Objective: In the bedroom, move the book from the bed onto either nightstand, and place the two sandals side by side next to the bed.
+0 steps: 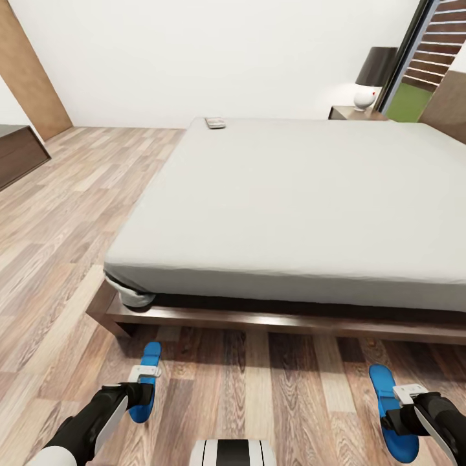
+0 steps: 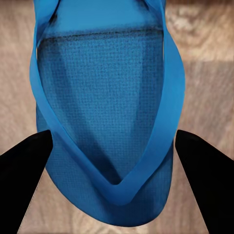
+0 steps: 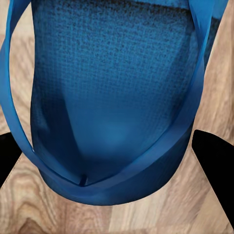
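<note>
Two blue sandals are held above the wood floor in front of the bed's (image 1: pixel 291 194) long near side, far apart: the left sandal (image 1: pixel 149 362) and the right sandal (image 1: pixel 385 382). My left gripper (image 1: pixel 144 388) holds the left sandal (image 2: pixel 105 97), its black fingers (image 2: pixel 24 180) on either side of the sole. My right gripper holds the right sandal (image 3: pixel 112 97) too, fingers (image 3: pixel 214 165) at its edges. The book (image 1: pixel 215 122) rests on the far left corner of the mattress. A nightstand (image 1: pixel 343 112) stands at the bed's far right.
A lamp (image 1: pixel 370 77) with a dark shade and white base sits on the nightstand. A dark dresser (image 1: pixel 19 152) stands at the left wall. The bed's dark wooden frame (image 1: pixel 259 320) runs just beyond the sandals. Open floor stretches along the bed's left side.
</note>
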